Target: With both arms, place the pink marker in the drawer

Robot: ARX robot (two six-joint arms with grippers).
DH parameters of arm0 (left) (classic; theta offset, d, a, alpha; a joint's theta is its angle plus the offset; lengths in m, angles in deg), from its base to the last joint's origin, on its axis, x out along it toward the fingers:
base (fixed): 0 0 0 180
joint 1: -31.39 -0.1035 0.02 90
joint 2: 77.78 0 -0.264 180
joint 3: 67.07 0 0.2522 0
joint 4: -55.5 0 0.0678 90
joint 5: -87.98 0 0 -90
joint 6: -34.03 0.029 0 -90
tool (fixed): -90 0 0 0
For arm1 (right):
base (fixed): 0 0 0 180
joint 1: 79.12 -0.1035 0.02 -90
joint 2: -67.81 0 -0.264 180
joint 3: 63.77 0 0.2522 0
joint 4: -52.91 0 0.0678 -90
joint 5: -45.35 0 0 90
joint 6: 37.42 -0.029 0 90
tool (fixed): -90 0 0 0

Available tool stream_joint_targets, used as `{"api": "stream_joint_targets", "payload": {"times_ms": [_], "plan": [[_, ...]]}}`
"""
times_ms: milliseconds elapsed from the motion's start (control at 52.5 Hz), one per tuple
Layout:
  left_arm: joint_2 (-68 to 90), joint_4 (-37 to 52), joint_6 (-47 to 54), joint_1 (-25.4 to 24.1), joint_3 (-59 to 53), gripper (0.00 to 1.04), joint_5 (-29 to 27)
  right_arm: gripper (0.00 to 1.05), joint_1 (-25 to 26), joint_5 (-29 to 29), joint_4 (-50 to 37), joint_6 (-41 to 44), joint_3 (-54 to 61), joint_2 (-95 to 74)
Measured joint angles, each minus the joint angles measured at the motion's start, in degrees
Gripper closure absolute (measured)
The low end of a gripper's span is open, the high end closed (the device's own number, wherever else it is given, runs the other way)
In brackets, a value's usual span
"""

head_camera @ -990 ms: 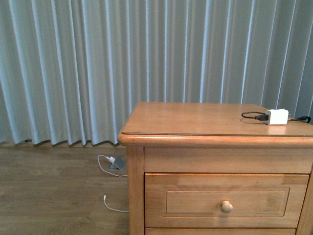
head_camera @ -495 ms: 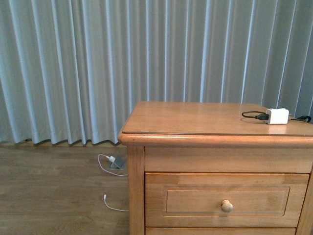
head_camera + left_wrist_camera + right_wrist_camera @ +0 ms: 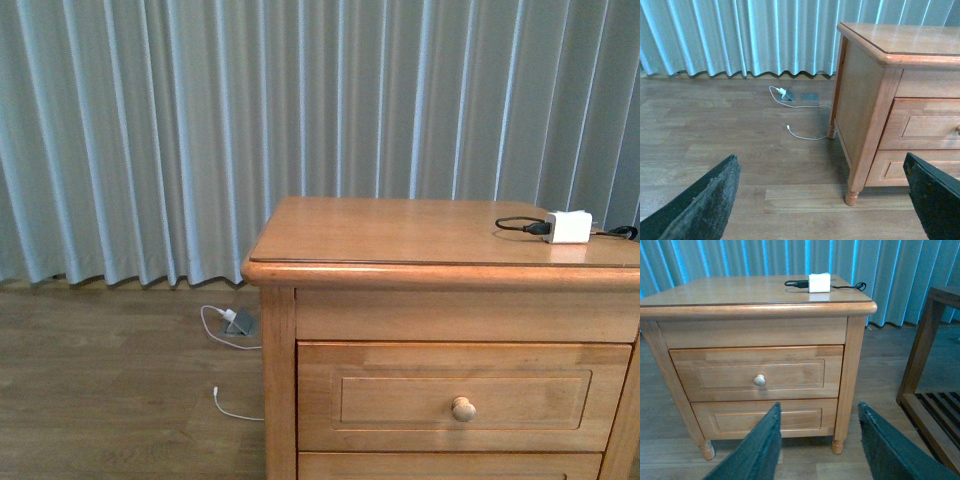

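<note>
Low over the wood floor, the left gripper (image 3: 822, 200) hangs with jaws wide apart. Facing the nightstand (image 3: 760, 310), the right gripper (image 3: 817, 445) is open too. Its drawer (image 3: 757, 372) is closed. No pink marker shows.

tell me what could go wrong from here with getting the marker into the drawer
1. No pink marker shows in any view, so the robot may have nothing to pick.
2. The drawer is shut, and its only handle is one small round knob; the open right gripper could slip off it.
3. The white charger and its cable lie on the nightstand top and could get snagged.
</note>
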Motion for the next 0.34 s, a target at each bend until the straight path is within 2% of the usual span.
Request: {"api": "stream_joint_targets", "payload": {"times_ms": [229, 248, 343], "plan": [[0.00, 0.00, 0.00, 0.00, 0.00, 0.06, 0.00, 0.08, 0.00, 0.00, 0.00, -0.02, 0.00, 0.00], [0.00, 0.00, 0.02, 0.00, 0.00, 0.06, 0.00, 0.06, 0.00, 0.00, 0.00, -0.04, 0.00, 0.00], [0.00, 0.00, 0.02, 0.00, 0.00, 0.06, 0.00, 0.09, 0.00, 0.02, 0.00, -0.02, 0.00, 0.00]]}}
